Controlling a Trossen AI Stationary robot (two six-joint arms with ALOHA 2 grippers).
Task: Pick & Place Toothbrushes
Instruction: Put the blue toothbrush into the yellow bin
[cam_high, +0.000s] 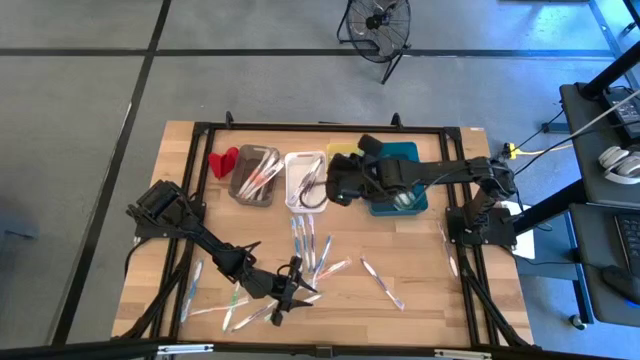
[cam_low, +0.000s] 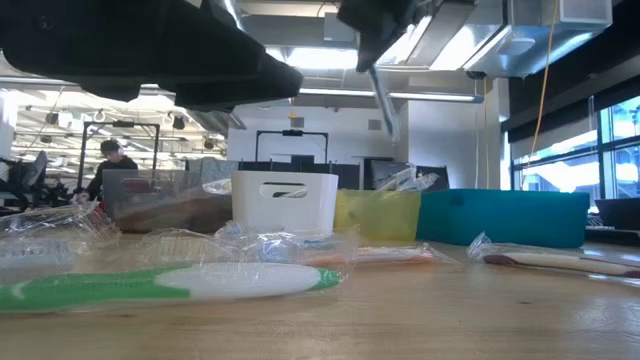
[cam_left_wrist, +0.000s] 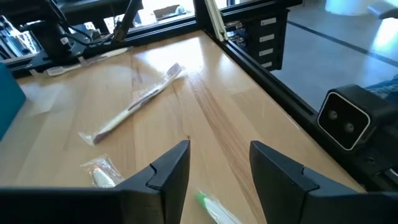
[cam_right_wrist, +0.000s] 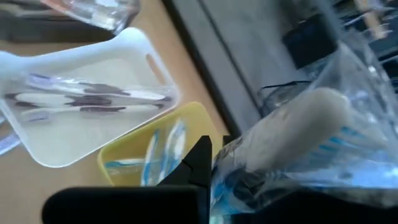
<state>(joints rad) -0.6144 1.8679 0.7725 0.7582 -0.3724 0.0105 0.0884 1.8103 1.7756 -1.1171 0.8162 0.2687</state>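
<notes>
Wooden table (cam_high: 420, 260), toothbrushes (cam_right_wrist: 93, 99) in white bin (cam_right_wrist: 140, 46)

The left arm is stretched along the table's near edge with its left gripper (cam_high: 291, 296) held low and fingers (cam_left_wrist: 169, 171) parted, while the right gripper (cam_high: 330, 188) is raised mid-table, closed on a wrapped toothbrush (cam_right_wrist: 298, 134).

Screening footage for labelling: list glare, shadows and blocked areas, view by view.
High view: even light, faint shadows. Low view: ceiling lights glare behind a dark arm. Left wrist view: sheen on the table. Right wrist view: the right gripper's toothbrush, its wrapper shiny, blocks much.
</notes>
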